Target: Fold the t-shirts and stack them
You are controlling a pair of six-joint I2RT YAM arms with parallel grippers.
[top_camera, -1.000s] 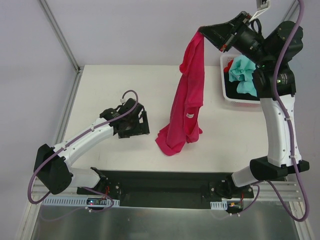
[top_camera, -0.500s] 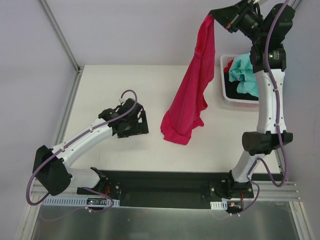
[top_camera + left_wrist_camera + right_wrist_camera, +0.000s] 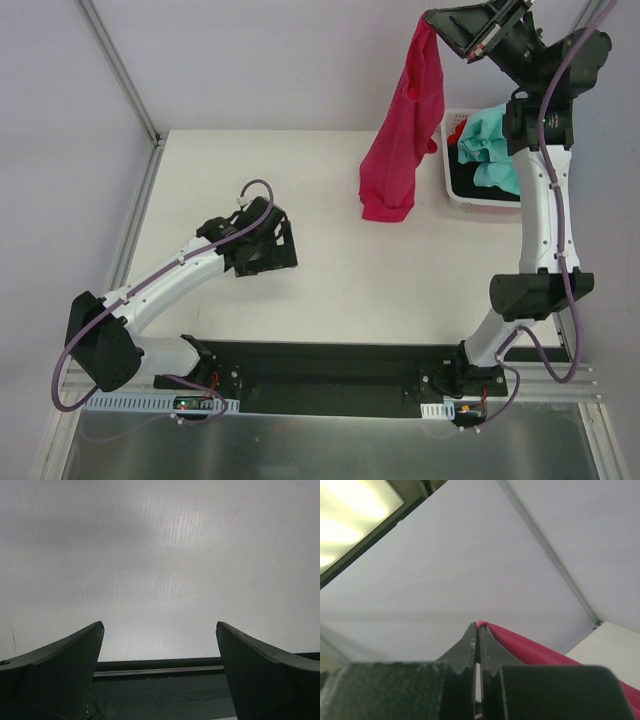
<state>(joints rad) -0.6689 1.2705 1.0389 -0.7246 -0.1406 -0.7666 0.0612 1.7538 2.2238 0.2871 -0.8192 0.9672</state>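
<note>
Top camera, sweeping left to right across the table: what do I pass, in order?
First the left gripper, open → the magenta-pink t-shirt, hanging → the teal t-shirt lying in the white basket.

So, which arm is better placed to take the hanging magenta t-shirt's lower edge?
Probably left. The left pincer is open and empty above the table; the right pincer is shut on the top of the magenta t-shirt, holding it up.
</note>
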